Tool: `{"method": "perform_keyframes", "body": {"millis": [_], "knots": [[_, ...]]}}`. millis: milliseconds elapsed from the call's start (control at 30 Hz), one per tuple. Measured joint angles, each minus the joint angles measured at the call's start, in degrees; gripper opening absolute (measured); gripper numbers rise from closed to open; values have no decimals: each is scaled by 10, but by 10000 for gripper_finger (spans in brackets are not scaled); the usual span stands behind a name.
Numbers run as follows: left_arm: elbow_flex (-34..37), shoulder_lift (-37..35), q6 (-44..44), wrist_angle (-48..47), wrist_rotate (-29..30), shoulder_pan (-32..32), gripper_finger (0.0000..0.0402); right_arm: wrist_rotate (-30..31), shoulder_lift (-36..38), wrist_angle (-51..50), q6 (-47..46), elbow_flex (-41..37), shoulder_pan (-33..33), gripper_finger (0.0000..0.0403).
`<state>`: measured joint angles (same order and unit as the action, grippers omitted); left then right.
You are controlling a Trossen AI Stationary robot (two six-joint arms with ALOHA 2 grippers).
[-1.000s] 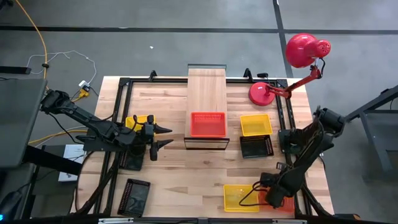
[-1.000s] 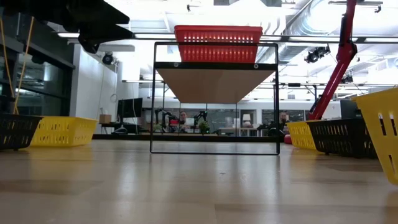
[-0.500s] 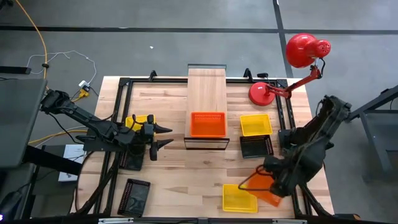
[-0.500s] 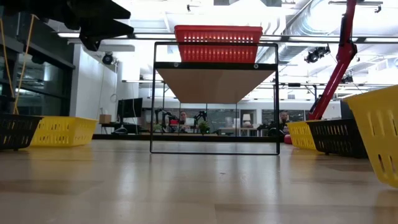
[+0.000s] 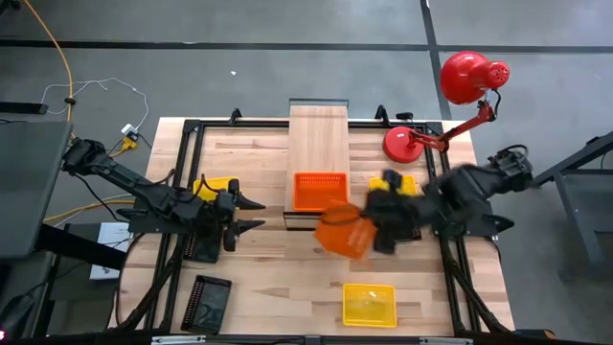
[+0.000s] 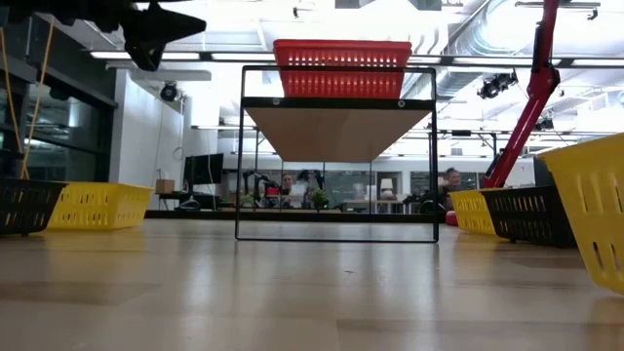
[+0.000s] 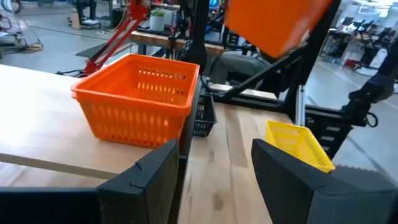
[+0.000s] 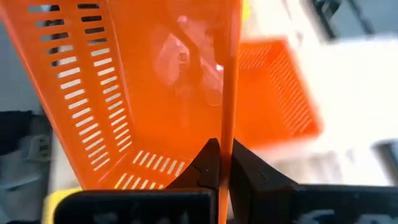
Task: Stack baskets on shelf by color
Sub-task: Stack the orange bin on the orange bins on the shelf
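Right gripper (image 8: 219, 163) is clamped on the rim wall of an orange basket (image 5: 345, 233), airborne just off the shelf's (image 5: 319, 134) 6 o'clock end. A second orange basket (image 5: 320, 191) already sits on that end. The carried basket looks like light, thin mesh plastic: stiff enough for an edge pinch, but hanging tilted, likely to swing. Rim grip is right for nesting. Left gripper (image 5: 251, 213) waits with fingers spread at the shelf's 9 o'clock. A yellow basket (image 5: 369, 304) sits at the table's 6 o'clock.
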<state>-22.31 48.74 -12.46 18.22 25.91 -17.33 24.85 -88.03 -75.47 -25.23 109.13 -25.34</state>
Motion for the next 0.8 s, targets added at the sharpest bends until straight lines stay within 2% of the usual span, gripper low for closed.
{"method": "perform_keyframes", "body": {"millis": [200, 400, 633, 800], "knots": [[0, -3, -9, 1, 0, -24, 193, -74, -85, -1, 199, 117, 122, 0], [0, -3, -10, 3, 1, -54, 193, -166, -160, -25, 326, 205, 212, 0], [0, -3, -9, 3, 20, -92, 193, -220, -197, -85, 371, 240, 278, 0], [0, -3, -9, 2, 42, -108, 193, -231, -202, -105, 373, 240, 300, 0]]}}
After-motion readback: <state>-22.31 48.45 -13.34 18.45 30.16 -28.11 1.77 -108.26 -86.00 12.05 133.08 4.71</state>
